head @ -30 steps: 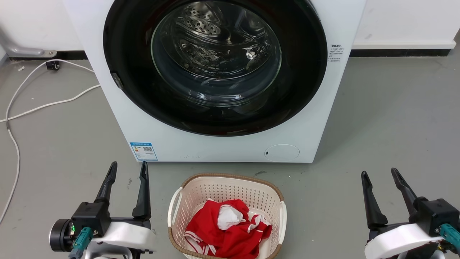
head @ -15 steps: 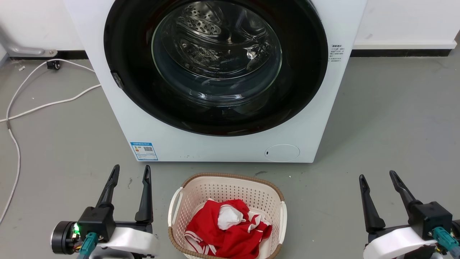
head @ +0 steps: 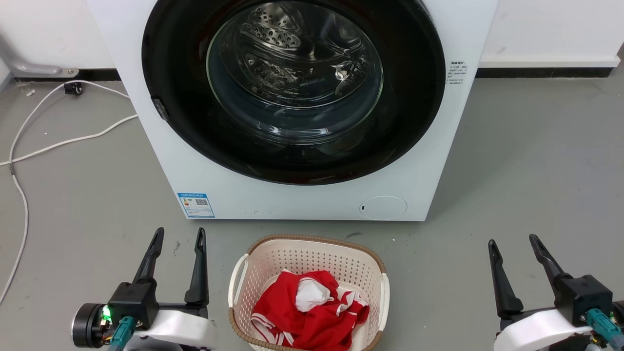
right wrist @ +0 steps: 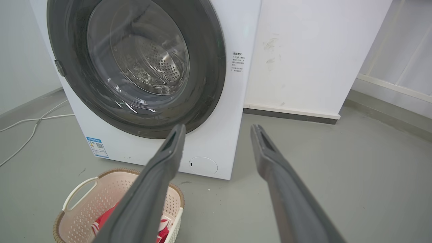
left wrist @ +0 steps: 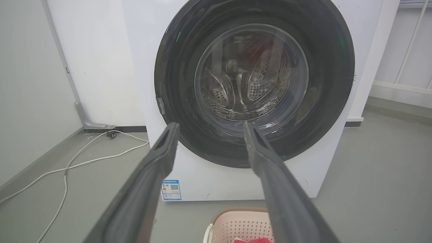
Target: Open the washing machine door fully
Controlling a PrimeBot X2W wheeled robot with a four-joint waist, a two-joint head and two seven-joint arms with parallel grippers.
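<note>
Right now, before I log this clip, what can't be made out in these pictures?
Head view: the top of the washing machine door is cut off by the upper edge.
Head view: the print on the blue label sticker is too small to read.
Left wrist view: reflections blur what lies inside the drum.

Large round black washing machine door [head: 292, 163]: glossy, mirror-smooth, with clear bulging glass at centre. Behind the glass, shiny perforated steel drum [head: 273, 29]. Big white boxy washing machine [head: 312, 200]: smooth, faintly satin. Small cream plastic laundry basket [head: 312, 256]: perforated, brown woven-look rim. Crumpled red and white cloth [head: 292, 321] inside. Matt grey floor [head: 526, 161], scuffed.
</note>
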